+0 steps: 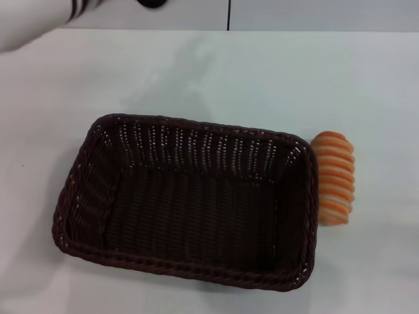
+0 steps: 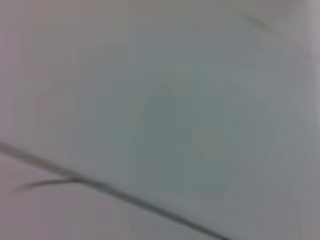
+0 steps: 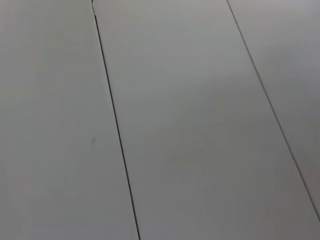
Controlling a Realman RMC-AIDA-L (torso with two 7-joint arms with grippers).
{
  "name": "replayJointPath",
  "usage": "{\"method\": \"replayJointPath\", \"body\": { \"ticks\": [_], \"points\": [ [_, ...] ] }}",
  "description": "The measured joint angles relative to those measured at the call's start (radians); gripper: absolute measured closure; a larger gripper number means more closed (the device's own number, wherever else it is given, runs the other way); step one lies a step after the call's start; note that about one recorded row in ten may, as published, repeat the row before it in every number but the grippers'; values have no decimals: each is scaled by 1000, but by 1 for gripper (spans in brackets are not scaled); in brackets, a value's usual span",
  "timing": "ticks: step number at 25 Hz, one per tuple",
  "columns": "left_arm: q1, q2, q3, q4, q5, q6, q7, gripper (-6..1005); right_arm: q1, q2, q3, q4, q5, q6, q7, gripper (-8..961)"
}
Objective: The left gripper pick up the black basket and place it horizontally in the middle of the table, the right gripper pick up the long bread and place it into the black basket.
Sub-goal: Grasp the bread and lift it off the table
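The black basket (image 1: 186, 199) sits flat on the white tabletop (image 1: 216, 72), filling the lower middle of the head view, long side running left to right, just a bit skewed so its right end sits lower in the frame. It's empty inside, woven bottom fully visible. Going right, the long bread (image 1: 334, 178) lies on the tabletop just beside the basket's right short end, right up against the rim or nearly so, can't quite tell if they touch. Its orange and cream ridges run crosswise and the loaf points up and down in the frame.

Neither set of jaws shows up anywhere, so no way to say if they're apart or together, and nothing is being held in any picture. At the upper left corner of the head view there's a pale shape with dark stripes, too cut off to identify.

The two wrist views don't show the basket or bread at all. The left wrist view is just a blurry pale surface with a dark line across the lower part. The right wrist view shows pale panels split by thin dark seams.
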Motion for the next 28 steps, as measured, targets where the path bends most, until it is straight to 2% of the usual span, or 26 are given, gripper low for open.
{"method": "replayJointPath", "body": {
  "ticks": [1,2,3,4,5,6,7,8,9,11,13,14,15,17,18,19,21,23,25,28],
  "points": [
    [16,0,14,0,0,71,-17,250,1,0,-3,1,0,0,0,127],
    [16,0,14,0,0,71,-17,246,1,0,-5,2,0,0,0,127],
    [50,2,51,3,-4,235,-42,242,2,0,-9,2,0,0,0,127],
    [105,2,106,14,-10,502,-69,239,3,0,-11,2,0,1,0,127],
    [140,3,141,36,-10,687,-92,237,3,0,-14,2,0,3,0,127],
    [152,4,156,49,-9,769,-107,237,4,0,-18,3,0,5,-1,127],
    [152,4,156,49,-9,769,-107,237,4,0,-22,2,0,6,-1,127],
    [172,6,183,76,-6,904,-137,237,4,0,-26,2,0,6,0,127],
    [209,10,210,117,8,1097,-223,237,5,0,-31,1,0,6,0,127],
    [248,11,208,136,34,1197,-360,237,8,1,-45,1,0,8,-1,127],
    [248,11,208,136,34,1197,-360,237,13,1,-67,0,0,15,-1,127],
    [273,11,197,152,55,1233,-461,237,15,1,-81,-1,0,18,-1,127],
    [319,11,152,225,110,1316,-715,237,18,1,-101,-2,0,22,-1,127],
    [337,12,97,331,146,1391,-942,237,24,1,-145,-4,0,27,-3,127],
    [337,12,97,331,146,1391,-942,237,27,1,-164,-4,0,29,-3,127],
    [338,12,20,471,184,1445,-1189,237,30,1,-188,-5,0,33,-3,127],
    [333,12,-24,550,213,1470,-1324,237,37,1,-229,-4,0,45,-3,127],
    [308,13,-101,700,266,1513,-1497,237,48,1,-258,-4,0,59,-4,127],
    [275,13,-162,840,312,1564,-1575,237,59,1,-278,-2,0,80,-4,127],
    [239,13,-211,1002,333,1656,-1580,237,81,2,-301,5,0,121,-4,128]
  ]
}}
